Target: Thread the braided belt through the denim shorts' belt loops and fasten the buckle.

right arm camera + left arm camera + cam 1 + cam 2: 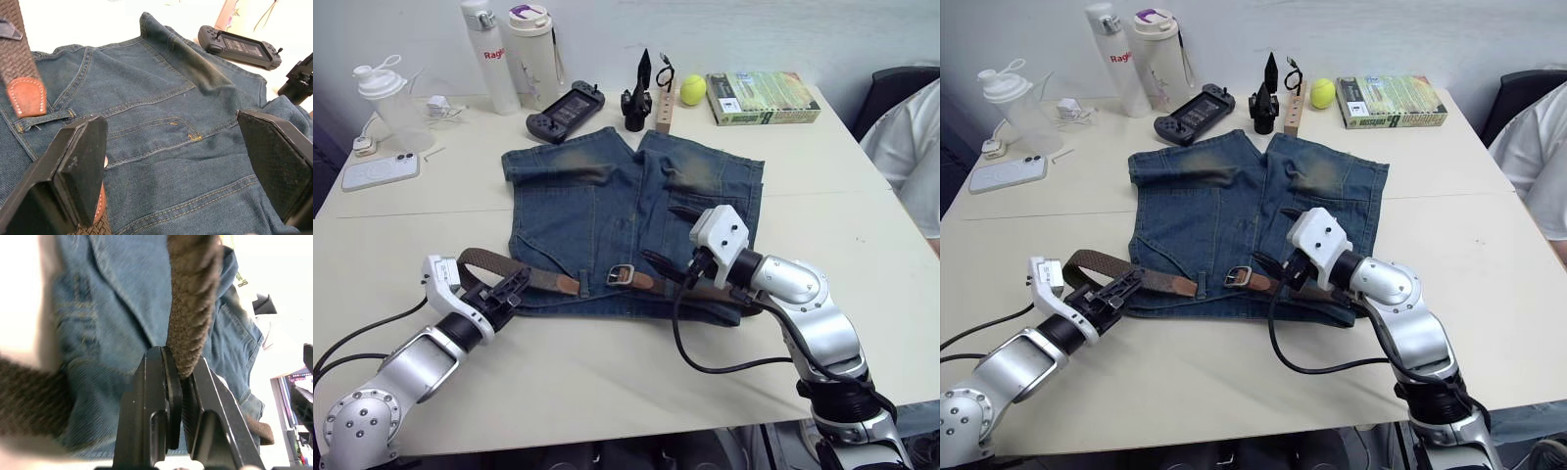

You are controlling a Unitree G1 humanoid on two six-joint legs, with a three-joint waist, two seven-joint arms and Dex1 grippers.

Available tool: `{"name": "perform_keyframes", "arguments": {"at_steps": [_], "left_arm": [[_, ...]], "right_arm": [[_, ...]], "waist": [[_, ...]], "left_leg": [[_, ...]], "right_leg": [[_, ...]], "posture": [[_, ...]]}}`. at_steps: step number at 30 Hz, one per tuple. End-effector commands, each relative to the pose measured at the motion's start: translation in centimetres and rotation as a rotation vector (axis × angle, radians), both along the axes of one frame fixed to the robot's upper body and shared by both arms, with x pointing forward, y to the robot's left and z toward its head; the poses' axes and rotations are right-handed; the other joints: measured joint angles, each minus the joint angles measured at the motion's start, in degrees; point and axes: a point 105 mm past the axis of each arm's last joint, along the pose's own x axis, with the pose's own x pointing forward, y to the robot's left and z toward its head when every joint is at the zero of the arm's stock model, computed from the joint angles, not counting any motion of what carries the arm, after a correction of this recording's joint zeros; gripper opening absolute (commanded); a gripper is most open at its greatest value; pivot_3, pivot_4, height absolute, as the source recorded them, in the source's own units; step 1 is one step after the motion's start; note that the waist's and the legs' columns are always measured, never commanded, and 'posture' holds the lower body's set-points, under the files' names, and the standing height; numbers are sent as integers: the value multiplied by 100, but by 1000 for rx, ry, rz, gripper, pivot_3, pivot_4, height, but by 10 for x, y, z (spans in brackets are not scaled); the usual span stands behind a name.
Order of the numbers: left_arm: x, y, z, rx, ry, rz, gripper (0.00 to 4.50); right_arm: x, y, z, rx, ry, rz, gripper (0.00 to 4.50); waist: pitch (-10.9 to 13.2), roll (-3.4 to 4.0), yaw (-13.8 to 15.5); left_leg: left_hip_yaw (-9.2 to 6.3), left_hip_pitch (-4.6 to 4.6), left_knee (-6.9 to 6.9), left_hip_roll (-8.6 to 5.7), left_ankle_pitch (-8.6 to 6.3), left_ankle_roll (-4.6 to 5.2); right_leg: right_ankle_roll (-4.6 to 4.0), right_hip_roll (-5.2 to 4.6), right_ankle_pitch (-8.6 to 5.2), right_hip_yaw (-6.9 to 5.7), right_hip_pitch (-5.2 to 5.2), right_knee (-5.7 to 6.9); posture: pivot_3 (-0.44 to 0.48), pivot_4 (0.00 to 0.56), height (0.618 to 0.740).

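Note:
The denim shorts (607, 211) lie flat on the table with the waistband toward me. The braided belt (533, 276) runs along the waistband, and its left end curls off the shorts into my left gripper. The silver buckle (621, 274) rests near the waistband's middle, next to a tan leather tip (568, 285). My left gripper (509, 287) is shut on the belt at the shorts' left edge; the left wrist view shows the braid (190, 308) pinched between its fingers. My right gripper (671, 240) hovers open over the shorts just right of the buckle. A belt loop (44, 120) shows beside the tan tip (27, 95).
At the back of the table stand two bottles (489, 54), a shaker (391, 103), a phone (380, 171), a game controller (566, 110), a black tool stand (638, 98), a tennis ball (693, 89) and a book (762, 98). A person's sleeve (911, 147) shows at the right edge.

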Motion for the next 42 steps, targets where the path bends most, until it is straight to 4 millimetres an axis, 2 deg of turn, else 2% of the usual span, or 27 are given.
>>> {"name": "perform_keyframes", "arguments": {"at_steps": [1, 14, 18, 27, 33, 37, 42], "left_arm": [[0, -4, 16, 29, -56, -9, 0], [0, -16, 15, 48, -39, -53, 0], [2, -24, 9, 30, -22, -64, 0], [8, -18, -15, -137, 70, 9, 0], [7, -7, -33, -121, 122, 45, 0], [7, -6, -35, -137, 124, 68, 0], [8, -13, -34, -115, 106, 20, 0]], "right_arm": [[-8, 5, 13, 19, -59, 26, 4468], [-7, 6, 17, 30, -71, 21, 4468], [-7, 5, 18, 31, -74, 15, 4468], [-9, 5, 17, 7, -84, 14, 4468], [-10, 6, 20, -5, -99, 23, 4468], [-11, 6, 21, -11, -102, 25, 4468], [-11, 7, 18, -9, -95, 26, 4468]], "waist": [[0, 0, 0], [0, 0, 1], [0, 0, 5], [0, 0, 19], [0, 0, 14], [0, 0, 14], [0, 0, 15]], "left_leg": [[0, 0, -1, 0, 0, 0], [0, 0, 0, 0, 1, -1], [0, 0, 0, -1, 2, -1], [0, 1, 0, -4, 4, 1], [0, 1, 2, -6, 5, 4], [0, 1, 2, -4, 5, 4], [0, 1, 2, -5, 6, 3]], "right_leg": [[0, 1, 0, 0, 0, 2], [0, 6, 0, 0, 0, 4], [0, 8, 0, -1, 0, 5], [0, 9, 0, -2, 3, 5], [0, 11, 0, -3, 2, 8], [0, 10, 0, -3, 2, 16], [0, 10, 0, -3, 2, 10]], "posture": [[0, 150, 720], [0, 150, 720], [0, 150, 720], [0, 150, 720], [0, 150, 720], [0, 150, 720], [0, 150, 720]]}}
